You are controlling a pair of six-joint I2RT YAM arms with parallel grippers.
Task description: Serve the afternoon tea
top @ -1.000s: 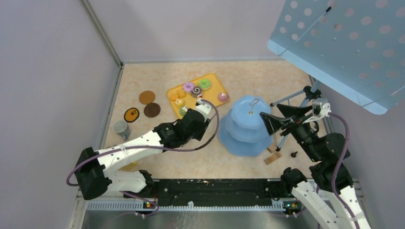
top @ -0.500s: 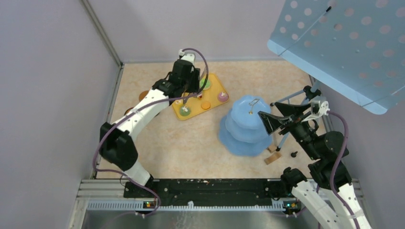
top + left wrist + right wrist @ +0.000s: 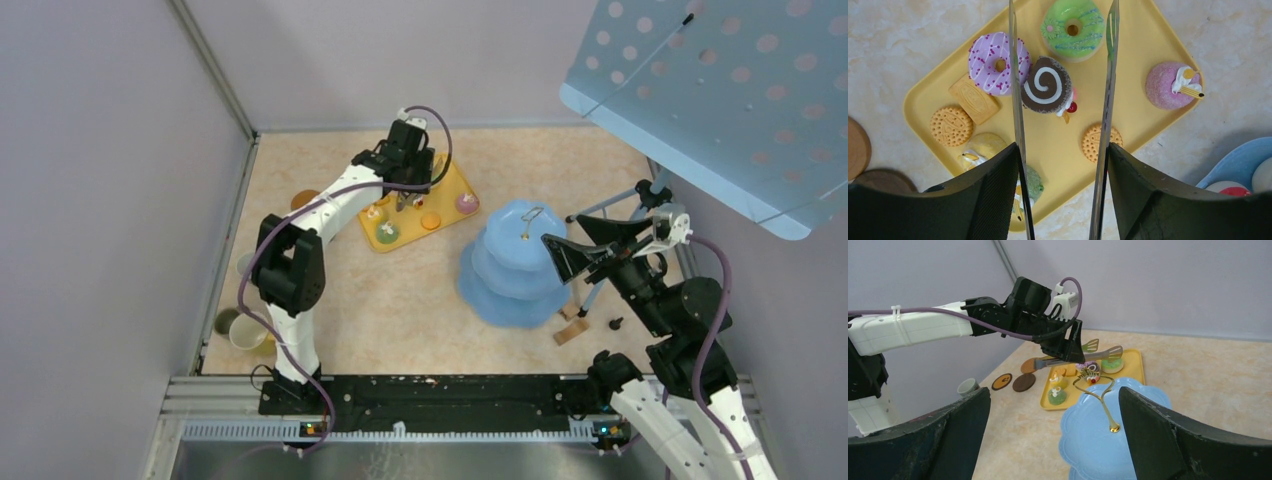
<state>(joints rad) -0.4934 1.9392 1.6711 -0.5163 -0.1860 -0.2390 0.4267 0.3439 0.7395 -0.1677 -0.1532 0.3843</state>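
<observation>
My left gripper [image 3: 405,190] [image 3: 1063,150] is part open, holding the long metal tongs [image 3: 1016,100], and hovers over the yellow tray [image 3: 1058,140]. The tong blades straddle a chocolate swirl cupcake [image 3: 1047,91]. Around it lie a purple donut [image 3: 999,64], a green donut [image 3: 1073,29], a pink cupcake [image 3: 1168,85], orange biscuits [image 3: 951,125] and a green cupcake [image 3: 1034,182]. The pale-blue three-tier stand [image 3: 510,270] [image 3: 1098,435] stands right of the tray. My right gripper [image 3: 582,243] [image 3: 1054,392] is open and empty beside the stand's top.
Brown coasters [image 3: 1024,382] and a small mug [image 3: 968,386] lie left of the tray. Two mugs [image 3: 238,328] sit at the near left by the wall. A blue perforated panel [image 3: 720,90] overhangs the right. A small wood block [image 3: 572,333] lies near the stand.
My left arm swung from the table's middle out to the far tray, then shifted slightly right over it with the tongs. The right arm has not moved.
</observation>
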